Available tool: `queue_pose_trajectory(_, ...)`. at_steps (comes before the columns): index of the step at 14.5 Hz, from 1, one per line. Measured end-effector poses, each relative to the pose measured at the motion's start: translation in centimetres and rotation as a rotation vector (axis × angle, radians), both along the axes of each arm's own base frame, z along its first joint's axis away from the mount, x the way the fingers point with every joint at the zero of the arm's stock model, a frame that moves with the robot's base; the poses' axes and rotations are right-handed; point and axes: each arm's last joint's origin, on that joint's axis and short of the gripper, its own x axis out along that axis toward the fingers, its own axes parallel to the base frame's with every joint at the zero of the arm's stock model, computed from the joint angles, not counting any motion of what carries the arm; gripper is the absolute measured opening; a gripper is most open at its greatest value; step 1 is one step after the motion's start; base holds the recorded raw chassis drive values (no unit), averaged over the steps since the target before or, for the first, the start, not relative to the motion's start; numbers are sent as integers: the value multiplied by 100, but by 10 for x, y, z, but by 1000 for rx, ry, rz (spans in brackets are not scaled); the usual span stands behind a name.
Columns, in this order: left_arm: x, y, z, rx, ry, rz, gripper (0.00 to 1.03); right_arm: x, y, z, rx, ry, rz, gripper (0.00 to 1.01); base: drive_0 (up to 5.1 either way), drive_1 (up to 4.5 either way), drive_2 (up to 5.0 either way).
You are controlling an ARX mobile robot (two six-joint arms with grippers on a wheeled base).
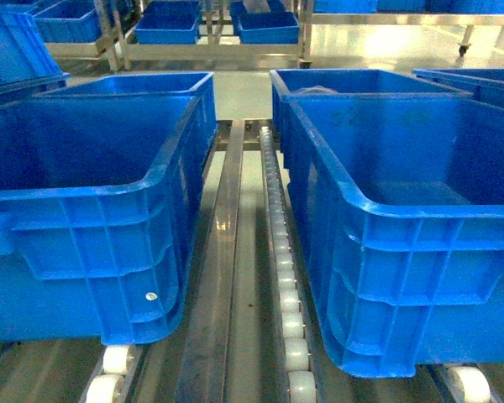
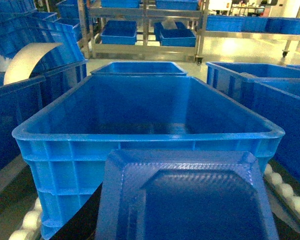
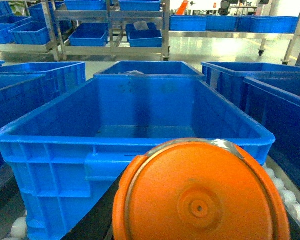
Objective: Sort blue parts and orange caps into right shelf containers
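Two big blue crates sit side by side on the roller shelf, left crate [image 1: 92, 218] and right crate [image 1: 403, 243], w/ a bare metal rail and a line of white rollers [image 1: 287, 294] between them. My guess is they're parked near-edge-forward like this so each arm can drop straight over the rim w/o reaching far. More crates stand behind both, and further racks hold shallower blue trays at the back.

Head view shows no arms, no jaws, no parts at all, just the crates. Both look bare inside as far as that angle sees; floor of the right one shows only a glossy patch.

The wrist cams fill in the rest. Left wrist cam: a blue part [image 2: 187, 197], flat, blocky, textured face w/ bevelled corners, fills the bottom of frame right at the lens, w/ the open crate [image 2: 145, 135] just ahead of it. Right wrist cam: an orange cap [image 3: 200, 195], round w/ a small centre dimple and a grey edge along the top, sits equally close to the lens, facing its own crate [image 3: 135, 140].

Both items are presumably carried by the arms, poised short of the near rims, ready to go in. The jaws are most likely clenched on them. Not yet deposited either way.
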Motion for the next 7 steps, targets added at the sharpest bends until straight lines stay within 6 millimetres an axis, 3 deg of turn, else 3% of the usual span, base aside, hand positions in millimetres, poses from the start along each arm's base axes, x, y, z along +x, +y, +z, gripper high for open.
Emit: queue_pose_trajectory(7, 0, 0, 0, 0, 0, 0, 41, 0, 0, 0, 0, 0, 0, 43, 0, 0, 0)
